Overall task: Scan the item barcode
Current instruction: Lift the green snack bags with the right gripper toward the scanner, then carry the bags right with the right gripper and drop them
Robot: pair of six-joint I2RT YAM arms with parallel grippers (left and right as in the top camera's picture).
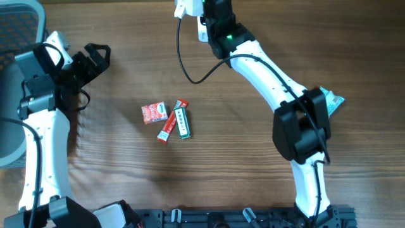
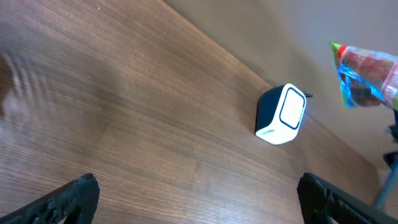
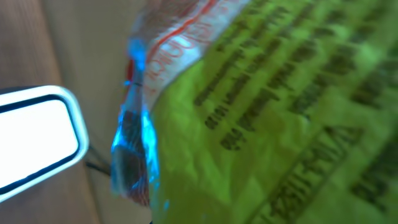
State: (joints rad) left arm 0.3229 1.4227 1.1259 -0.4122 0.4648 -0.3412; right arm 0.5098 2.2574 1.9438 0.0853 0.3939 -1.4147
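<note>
Beside the scanner (image 2: pixel 283 114): packet (image 2: pixel 367 76) held up, scan not confirmed.
We see the right gripper (image 1: pixel 210 16) closed on the packet, near the lit window; no barcode shows, so we judge the reading is left. Left gripper (image 1: pixel 95 58) is wide open; other packs (image 1: pixel 154 113) lie mid-table.

Robotics lab bench: left arm (image 1: pixel 47 145) and right arm (image 1: pixel 269 73) at wood-grain table (image 1: pixel 126 183), grey plastic basket beside it.

A red packet (image 1: pixel 154 113), red stick (image 1: pixel 168 131) and green stick (image 1: pixel 183 123) lie clustered on the wooden table (image 1: pixel 114 171)
</note>
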